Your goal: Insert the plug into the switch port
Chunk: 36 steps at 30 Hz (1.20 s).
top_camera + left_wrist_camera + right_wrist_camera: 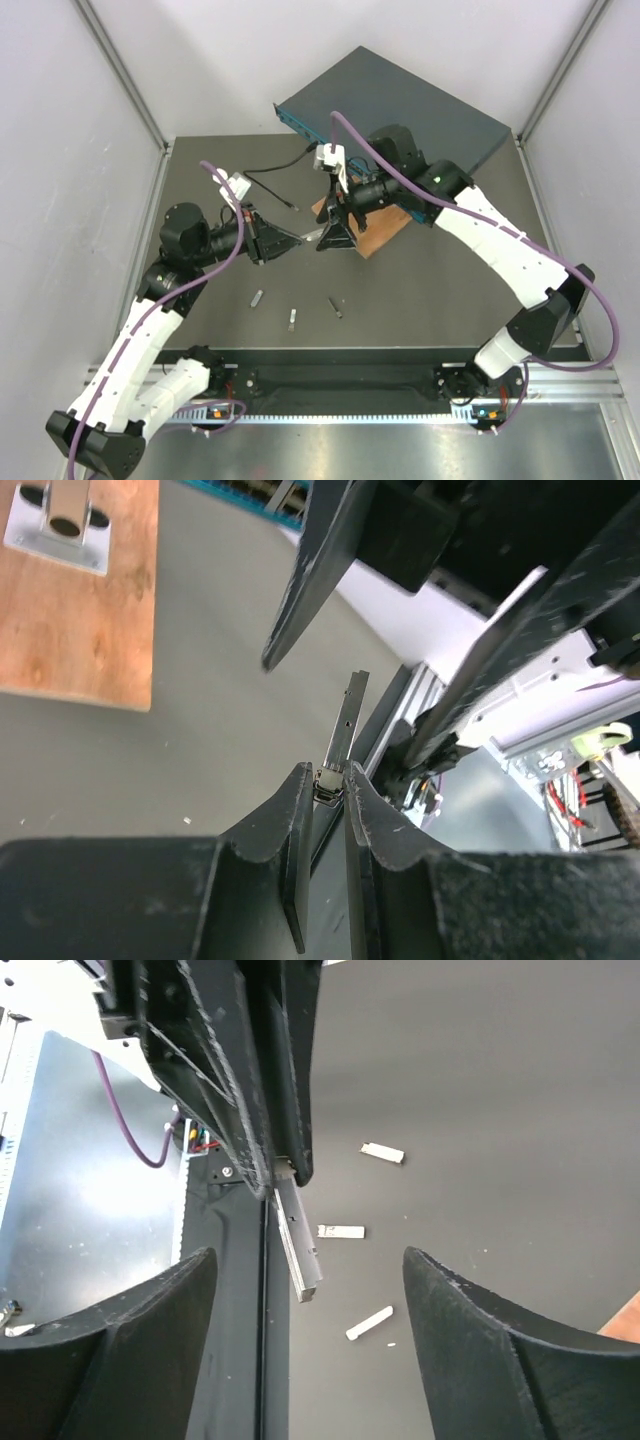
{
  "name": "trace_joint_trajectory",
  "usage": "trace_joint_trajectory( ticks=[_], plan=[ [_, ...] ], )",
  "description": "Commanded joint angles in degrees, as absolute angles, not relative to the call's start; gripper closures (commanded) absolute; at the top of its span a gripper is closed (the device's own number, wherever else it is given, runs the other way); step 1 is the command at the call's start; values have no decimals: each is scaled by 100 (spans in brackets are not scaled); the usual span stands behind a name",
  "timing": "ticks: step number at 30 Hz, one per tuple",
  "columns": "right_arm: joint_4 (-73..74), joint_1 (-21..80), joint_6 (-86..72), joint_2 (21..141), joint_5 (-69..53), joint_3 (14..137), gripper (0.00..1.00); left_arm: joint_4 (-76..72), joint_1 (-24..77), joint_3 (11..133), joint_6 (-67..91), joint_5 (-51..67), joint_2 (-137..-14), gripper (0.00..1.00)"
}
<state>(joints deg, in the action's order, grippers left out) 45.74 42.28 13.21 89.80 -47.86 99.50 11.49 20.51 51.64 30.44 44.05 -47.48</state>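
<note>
The plug (345, 725) is clamped in the left pincer (327, 780) while the right pincer (308, 1258) gapes wide around it.

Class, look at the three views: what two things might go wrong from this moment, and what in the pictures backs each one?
1. The left gripper pinches the plug only at its very end, so the plug may pivot or slip when touched.
2. The right gripper stands open on either side of the plug's free end, close to the left gripper. Closing there, it may knock that gripper.
</note>
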Motion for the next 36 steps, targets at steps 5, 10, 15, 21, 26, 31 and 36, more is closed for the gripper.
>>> trace_joint_trajectory(
  ticks=[5, 10, 15, 21, 26, 31, 36],
  plan=[
    [4245, 4263, 1038, 9044, -5062, 9967, 45, 335, 2048, 5089, 3437, 4395, -4579, 100],
    [4149, 4245, 870, 9053, -5291, 9861, 86, 263, 2057, 5036, 3428, 4430, -4614, 100],
    [4122, 4158, 748, 9061, -5466, 9809, 100, 799, 2057, 5185, 2938, 4193, -4641, 56],
    [3525, 3911, 35, 9053, -5941, 9396, 100, 1880, 2048, 5783, 588, 3306, -4272, 24],
    [2822, 3911, -1061, 9035, -6047, 8992, 100, 3361, 2048, 6029, -2719, 4138, -4000, 26],
    [2505, 4051, -1423, 9123, -5924, 8807, 100, 3621, 2048, 5783, -4122, 4043, -3806, 28],
    [2049, 4175, -1941, 9228, -5941, 8631, 100, 3377, 2057, 5617, -3912, 4096, -3858, 35]
  ],
)
